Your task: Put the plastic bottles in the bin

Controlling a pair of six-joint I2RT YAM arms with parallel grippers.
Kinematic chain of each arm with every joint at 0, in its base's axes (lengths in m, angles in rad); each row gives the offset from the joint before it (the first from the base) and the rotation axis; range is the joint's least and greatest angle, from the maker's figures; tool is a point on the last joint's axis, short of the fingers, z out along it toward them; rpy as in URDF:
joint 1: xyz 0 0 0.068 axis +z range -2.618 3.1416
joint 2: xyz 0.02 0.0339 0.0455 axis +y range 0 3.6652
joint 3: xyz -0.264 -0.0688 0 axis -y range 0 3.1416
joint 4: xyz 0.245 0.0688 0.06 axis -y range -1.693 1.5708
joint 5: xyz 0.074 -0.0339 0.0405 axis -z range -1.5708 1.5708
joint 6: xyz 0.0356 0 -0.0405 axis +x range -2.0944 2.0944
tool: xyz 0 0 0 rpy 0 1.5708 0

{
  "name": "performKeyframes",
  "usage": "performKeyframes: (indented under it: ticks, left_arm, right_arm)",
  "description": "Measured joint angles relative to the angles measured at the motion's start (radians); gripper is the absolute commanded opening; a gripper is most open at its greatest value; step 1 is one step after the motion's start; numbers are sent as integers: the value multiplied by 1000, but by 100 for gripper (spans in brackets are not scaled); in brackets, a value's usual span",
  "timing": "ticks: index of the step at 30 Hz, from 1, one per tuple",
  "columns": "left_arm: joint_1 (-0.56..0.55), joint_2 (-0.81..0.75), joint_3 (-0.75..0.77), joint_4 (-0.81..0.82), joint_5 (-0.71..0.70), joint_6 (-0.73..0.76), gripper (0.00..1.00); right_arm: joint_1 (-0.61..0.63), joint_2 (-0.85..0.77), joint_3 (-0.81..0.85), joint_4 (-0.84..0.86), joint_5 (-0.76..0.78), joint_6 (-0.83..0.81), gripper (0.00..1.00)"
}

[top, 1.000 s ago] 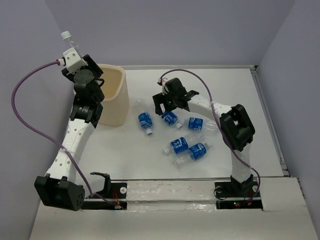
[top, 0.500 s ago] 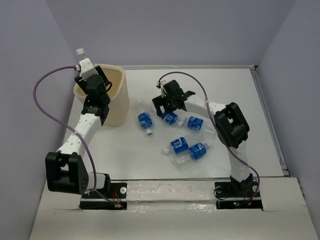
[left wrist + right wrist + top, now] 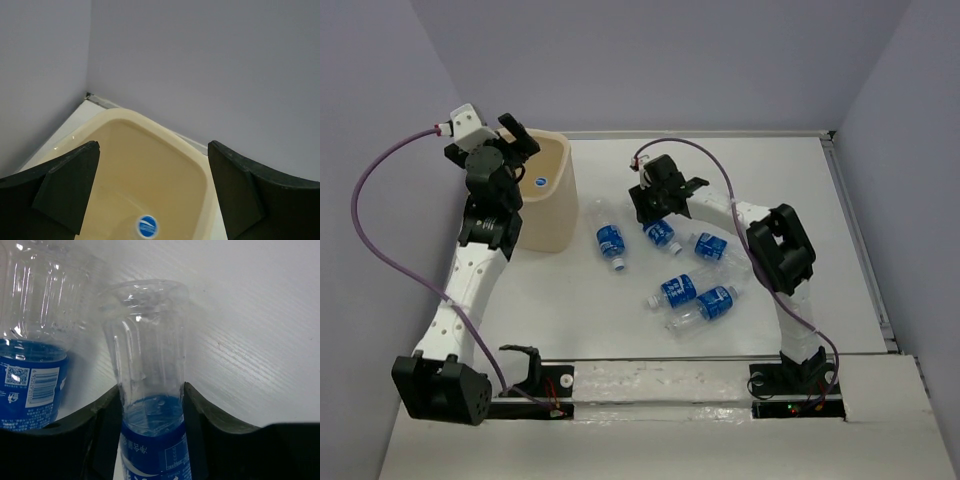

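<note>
One bottle binned, five left on the counter.
The left claw (image 3: 518, 138), spread wide and empty, hangs over the bin (image 3: 563, 152) at the far left corner, with the first bottle (image 3: 146, 226) upright inside it. The right claw (image 3: 151, 392) pinches both sides of a second bottle (image 3: 147, 335) lying mid-counter, its arm stretched out low. Four more bottles (image 3: 610, 243) (image 3: 710, 247) (image 3: 673, 291) (image 3: 708, 303) lie close by, toward the near edge.
</note>
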Motion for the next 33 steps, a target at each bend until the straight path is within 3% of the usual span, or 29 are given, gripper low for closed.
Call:
performKeyframes:
  ticks: [6,14,19,27,33]
  left_arm:
    - [0,-188,-21,-125,196,-97,99]
    - [-3,-419,-251,-380,478,-134,99]
    - [-3,-547,-305,-529,572,-148,99]
    - [-3,-661,-386,-673,666,-243,99]
    - [-3,-669,-528,-701,752,-325,99]
  right_arm:
    - [1,-29,-8,21,4,18,36]
    - [19,-261,-37,69,4,61,34]
    - [63,-340,50,112,4,100,34]
    - [154,-314,246,346,-49,190,34]
    - [171,-120,446,635,-124,302,35]
